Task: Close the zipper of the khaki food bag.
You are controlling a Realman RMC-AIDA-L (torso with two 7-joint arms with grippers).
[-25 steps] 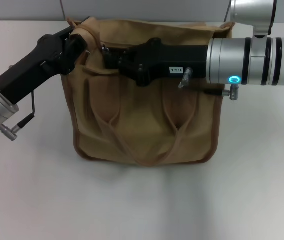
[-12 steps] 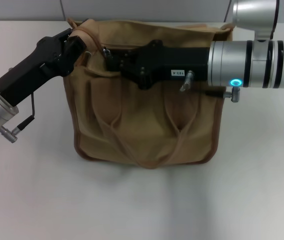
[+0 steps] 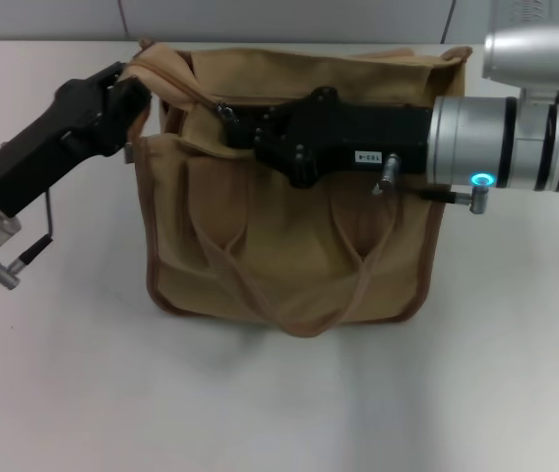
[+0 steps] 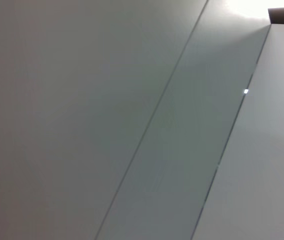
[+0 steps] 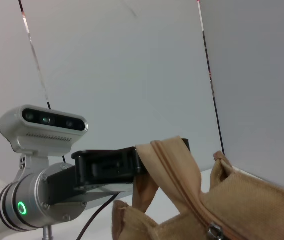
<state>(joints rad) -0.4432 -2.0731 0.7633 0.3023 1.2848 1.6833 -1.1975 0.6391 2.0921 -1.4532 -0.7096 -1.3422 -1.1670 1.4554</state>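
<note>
Tension was being kept on the khaki food bag (image 3: 289, 226), standing on the white table (image 3: 279, 393), by the left gripper (image 3: 134, 90), clamped on the raised end of its top panel. The right gripper (image 3: 232, 120) was laid across the bag's top at the zipper (image 3: 189, 84); whether its claw pinched the pull tab (image 5: 213, 232) could not be told. A steady draw along the zipper line, with the held corner kept taut, was judged best. Closed teeth beside the left gripper were shown only by the right wrist view; only blank panels were shown by the left.
</note>
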